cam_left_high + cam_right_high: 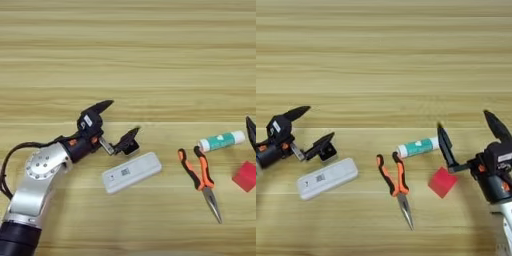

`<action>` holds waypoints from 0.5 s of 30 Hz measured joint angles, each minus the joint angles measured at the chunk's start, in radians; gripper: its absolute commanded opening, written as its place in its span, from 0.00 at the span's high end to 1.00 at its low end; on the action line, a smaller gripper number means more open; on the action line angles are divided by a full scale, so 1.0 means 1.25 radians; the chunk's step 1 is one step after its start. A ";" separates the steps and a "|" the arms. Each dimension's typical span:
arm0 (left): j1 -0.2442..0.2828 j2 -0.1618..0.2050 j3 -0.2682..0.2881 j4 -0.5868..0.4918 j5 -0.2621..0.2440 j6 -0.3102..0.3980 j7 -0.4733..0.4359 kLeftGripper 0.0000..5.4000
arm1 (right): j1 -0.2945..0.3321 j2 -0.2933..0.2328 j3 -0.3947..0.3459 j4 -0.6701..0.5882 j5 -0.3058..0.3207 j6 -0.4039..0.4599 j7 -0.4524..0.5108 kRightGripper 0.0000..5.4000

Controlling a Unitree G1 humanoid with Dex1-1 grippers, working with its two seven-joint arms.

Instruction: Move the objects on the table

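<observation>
Both end effectors [119,120] [468,134] spread wide

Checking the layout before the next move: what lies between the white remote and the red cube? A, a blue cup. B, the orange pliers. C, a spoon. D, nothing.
B: the orange pliers lie on the table between the white remote and the red cube, nose pointing toward the robot.

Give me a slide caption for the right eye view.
Open right gripper above red cube; open left gripper by black block.
</observation>
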 measured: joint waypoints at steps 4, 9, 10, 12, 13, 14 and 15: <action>-0.015 -0.028 0.019 0.001 -0.016 -0.008 0.019 0.00 | 0.049 -0.019 0.016 0.040 0.021 -0.013 0.084 0.00; -0.028 -0.055 0.025 0.021 -0.022 -0.027 0.028 0.00 | 0.055 -0.068 0.016 0.131 0.036 -0.025 0.181 0.00; -0.029 -0.057 0.026 0.022 -0.023 -0.030 0.032 0.00 | 0.055 -0.072 0.016 0.135 0.036 -0.027 0.188 0.00; -0.037 -0.064 0.037 0.028 -0.023 -0.032 0.052 0.00 | 0.055 -0.087 0.021 0.151 0.033 -0.030 0.213 0.00; -0.039 -0.067 0.040 0.032 -0.021 -0.032 0.061 0.00 | 0.055 -0.091 0.024 0.155 0.032 -0.030 0.218 0.00; -0.044 -0.075 0.045 0.038 -0.018 -0.033 0.078 0.00 | 0.056 -0.095 0.028 0.160 0.030 -0.030 0.227 0.00; -0.046 -0.082 0.048 0.041 -0.013 -0.034 0.093 0.00 | 0.056 -0.095 0.030 0.162 0.029 -0.030 0.229 0.00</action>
